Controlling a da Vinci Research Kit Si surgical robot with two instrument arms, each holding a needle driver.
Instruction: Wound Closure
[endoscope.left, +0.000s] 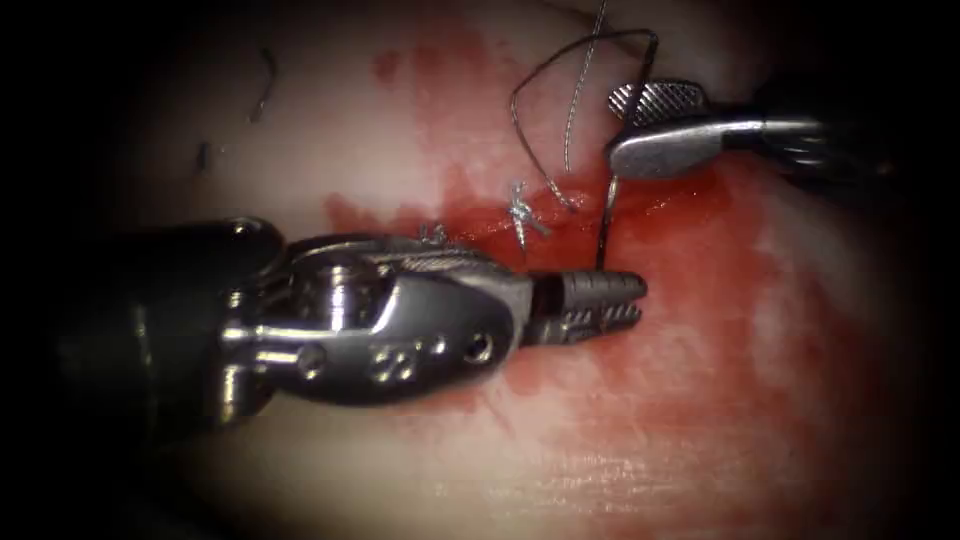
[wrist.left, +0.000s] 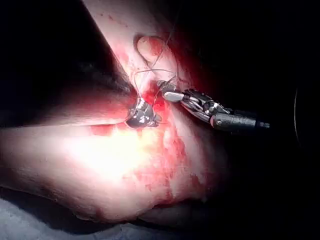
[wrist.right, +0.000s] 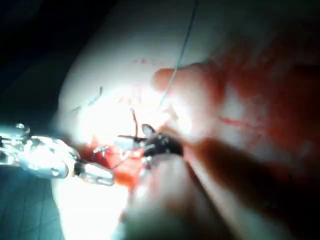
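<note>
One dark curved steel needle stands upright in red-stained pale tissue, by cut. Right tool, jaws apart, straddles needle's upper curve. Left tool, jaws nearly together, holds needle's lower part. Thin dark thread loops far side.

We can't really make out where the needle ends: its lower end disappears behind the left tool, and its upper part slips behind the right tool, so we can't tell where along the curve it's gripped or whether its tip sits in the tissue. The thread runs off the endoscope view's top edge. The right tool's shaft fades into darkness. In the right wrist view the right tool is a dark blur, and we can't read its jaws there.
</note>
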